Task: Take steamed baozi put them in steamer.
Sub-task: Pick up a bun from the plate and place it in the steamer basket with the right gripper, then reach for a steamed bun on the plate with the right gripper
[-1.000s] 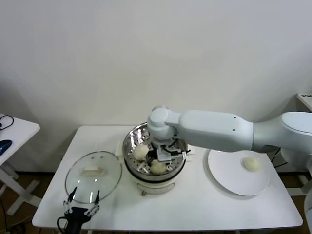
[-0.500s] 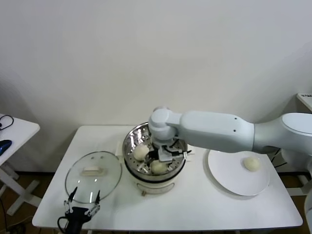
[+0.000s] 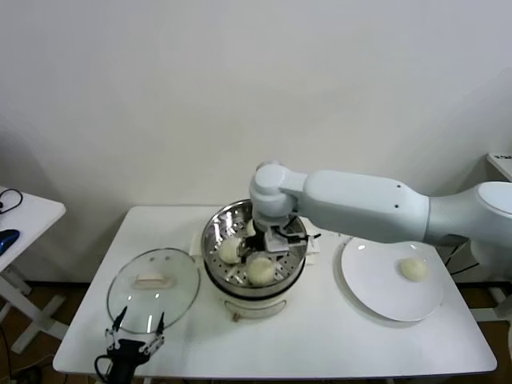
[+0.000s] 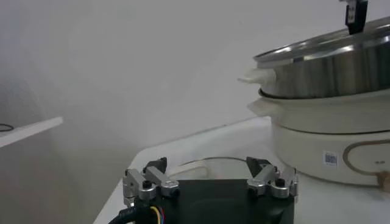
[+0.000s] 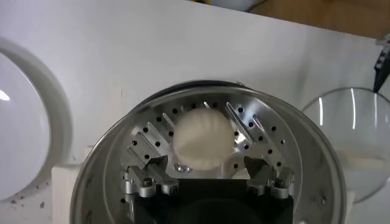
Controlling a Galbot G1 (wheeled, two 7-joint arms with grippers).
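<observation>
Right gripper (image 3: pixel 272 238) has let go and lifted, jaws now spread and empty above the steamer (image 3: pixel 214 230), frame centre. Three baozi (image 3: pixel 259 271) visible on its tray; one remains on the plate (image 3: pixel 376 300), right. Left gripper (image 3: pixel 134 342) spread, idle, lower left.

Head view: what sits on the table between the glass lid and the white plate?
The steamer, holding three baozi in view, with the open right gripper above its tray. One baozi remains on the plate.
</observation>
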